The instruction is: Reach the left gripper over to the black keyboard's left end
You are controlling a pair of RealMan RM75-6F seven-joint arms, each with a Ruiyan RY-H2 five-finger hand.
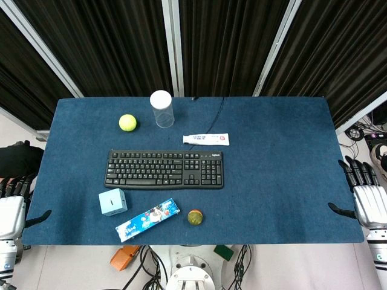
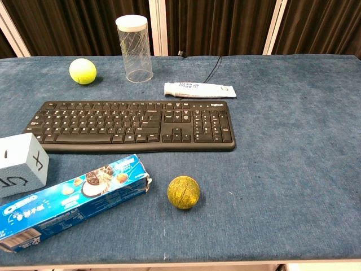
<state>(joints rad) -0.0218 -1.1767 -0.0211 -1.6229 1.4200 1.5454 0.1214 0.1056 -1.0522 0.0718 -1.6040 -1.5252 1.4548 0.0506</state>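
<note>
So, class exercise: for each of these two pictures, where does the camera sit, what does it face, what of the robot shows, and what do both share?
Head view: high above, looking straight down on the table; the left hand and right hand show at the table's sides.
Chest view: low at the near edge, looking across the table; no part of the robot shows.
Shared: keyboard, clear jar, cookie box.

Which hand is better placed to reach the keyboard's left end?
Left. The left hand sits off the table edge nearest the keyboard's left end; the right hand is across the table.
</note>
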